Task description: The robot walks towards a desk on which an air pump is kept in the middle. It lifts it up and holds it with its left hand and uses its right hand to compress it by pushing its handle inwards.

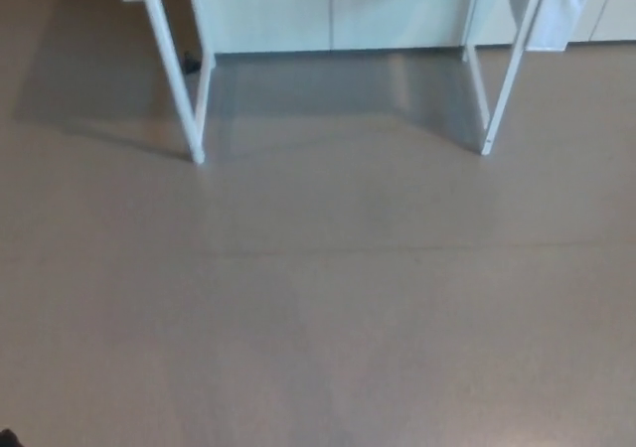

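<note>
I am looking down at the bare brown floor (pixel 318 318), with the white legs of the bench (pixel 174 79) standing in the upper part of the frame before pale cabinets (pixel 328 10), while the pump is not showing and only a tip of my left fingers is, in the bottom-left corner, so I cannot tell their state.

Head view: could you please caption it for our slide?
Bare brown floor ahead, white desk legs and cabinets at top; only a tip of the left gripper at bottom left, no pump visible.

White desk legs (pixel 174 79) stand on a plain beige-brown floor (pixel 318 318) (white cabinets (pixel 328 15) behind).
</note>
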